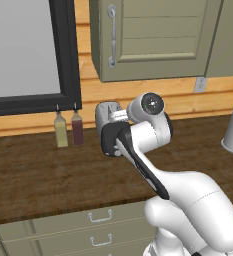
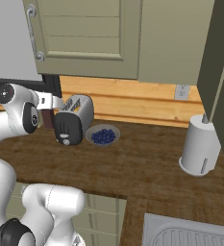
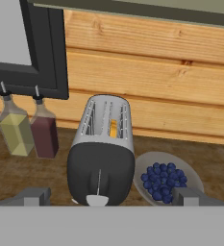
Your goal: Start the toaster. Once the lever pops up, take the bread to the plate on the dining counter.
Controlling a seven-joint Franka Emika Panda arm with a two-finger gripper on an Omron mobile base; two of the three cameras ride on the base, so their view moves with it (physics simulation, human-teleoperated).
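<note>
Your wooden worktop (image 2: 132,168) ends at the plank wall behind; open surface lies ahead of the toaster (image 3: 103,153). Bottles (image 3: 29,129) stand just left, a blueberry bowl (image 3: 167,181) just right. Its long axis runs toward the wall, black lever (image 3: 97,200) panel facing you. The gripper (image 3: 111,196) is wide open, empty.

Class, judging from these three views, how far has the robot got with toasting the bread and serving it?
Done: the lever is pressed down; the bread sits in the toaster slot. In hand: the open jaws of the gripper face the black end panel, the lever between them, already down. Left: waiting for the pop, carrying the bread to the plate.
</note>
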